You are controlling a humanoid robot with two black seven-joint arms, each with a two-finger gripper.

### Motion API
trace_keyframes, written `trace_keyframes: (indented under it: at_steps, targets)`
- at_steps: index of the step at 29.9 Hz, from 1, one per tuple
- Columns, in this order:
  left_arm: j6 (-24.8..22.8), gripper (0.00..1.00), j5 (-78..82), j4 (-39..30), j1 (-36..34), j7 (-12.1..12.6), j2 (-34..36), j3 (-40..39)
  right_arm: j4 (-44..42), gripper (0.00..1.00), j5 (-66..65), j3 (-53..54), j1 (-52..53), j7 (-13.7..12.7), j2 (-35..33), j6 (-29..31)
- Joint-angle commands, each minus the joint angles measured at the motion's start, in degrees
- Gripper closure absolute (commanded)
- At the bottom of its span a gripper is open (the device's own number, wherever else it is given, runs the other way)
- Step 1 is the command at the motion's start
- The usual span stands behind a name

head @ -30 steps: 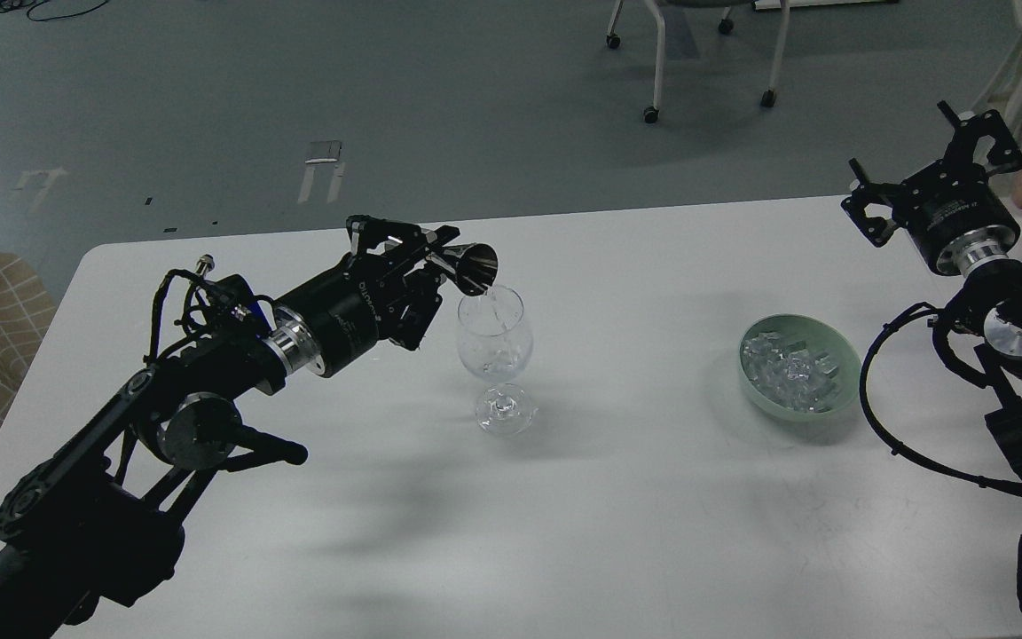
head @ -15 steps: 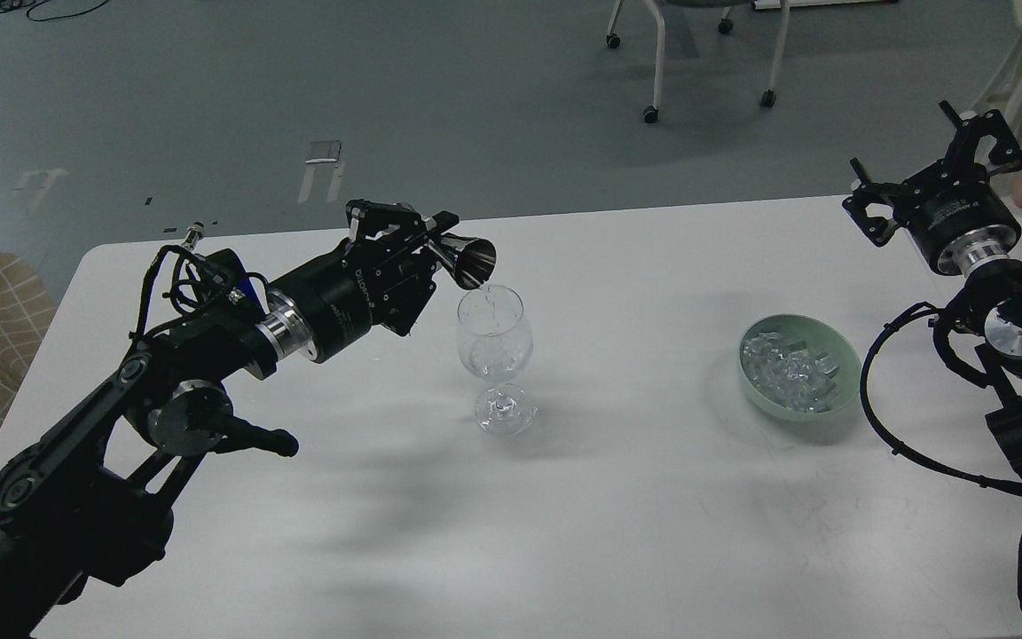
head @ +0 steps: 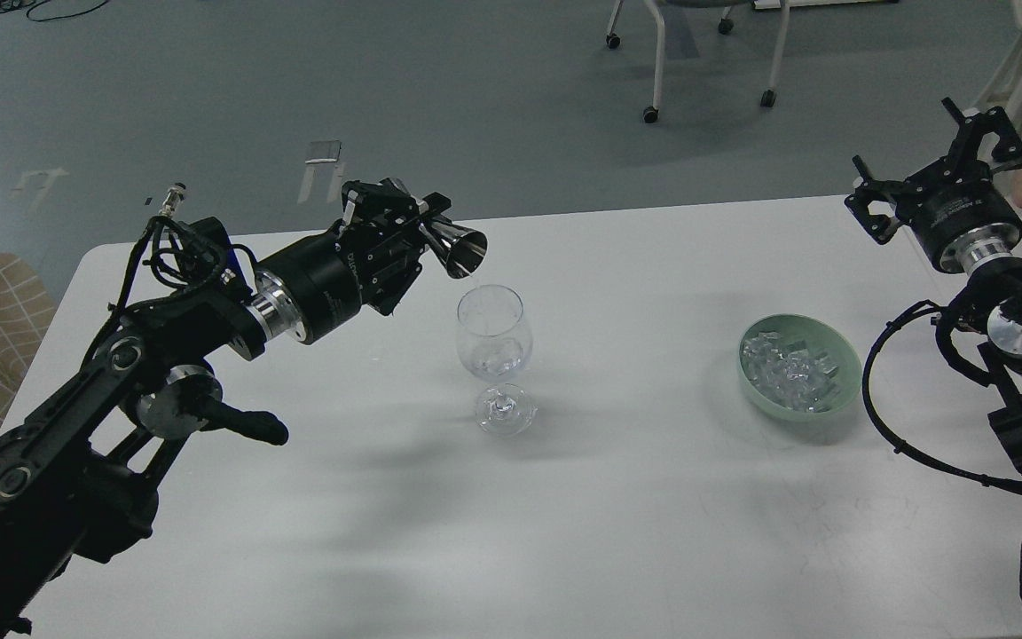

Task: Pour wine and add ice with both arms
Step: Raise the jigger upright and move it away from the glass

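Since the earlier frames, my left arm has lifted and drawn back to the left, so the small shiny steel measuring cup (head: pixel 459 248) now hangs above and left of the clear stemmed wine glass (head: pixel 494 355) with its mouth clear of the rim, and no stream falls from it. My left gripper (head: pixel 413 226) is clamped on the cup's narrow waist, holding it tipped on its side with the open mouth pointing right and slightly down. That arm reaches up from the lower left corner, forearm angled toward the glass, silver wrist ring showing.

My right gripper (head: pixel 941 160) is raised at the right edge, well apart from everything on the tabletop, with its fingers spread wide and nothing between them. Its arm and looped black cable are cut off by the right edge.

A little clear wine (head: pixel 495 362) sits low in the bowl of the glass, hard to tell from the glass itself. Clear glossy ice cubes (head: pixel 790 373) lie heaped in a pale green round bowl (head: pixel 839 401), to the right of the glass.

Both stand on the white tabletop (head: pixel 617 515). Beyond it is grey floor, with white chair legs on castors (head: pixel 653 89) at the top.
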Motion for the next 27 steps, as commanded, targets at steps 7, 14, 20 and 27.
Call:
trace_keyframes:
  at_steps: [7,14,20,27]
  targets:
    - [-2.55,0.88,5.61,-1.6,-2.53,0.33,1.01,0.18,0.06,0.0,0.0,0.0,0.0,0.0,-0.13,-0.05]
    - [-3.51,0.88,14.05,-1.86,-2.88,-0.11,1.63,0.35,0.06,0.0,0.0,0.0,0.0,0.0,-0.13,0.03]
    - [-3.95,0.88,17.04,-2.83,-2.97,-0.1,1.8,0.35,0.06,0.0,0.0,0.0,0.0,0.0,-0.21,0.03]
    - [-3.95,0.88,19.68,-5.38,-2.71,-0.02,1.98,0.62,0.23,0.0,0.0,0.0,0.09,0.0,-0.21,0.03]
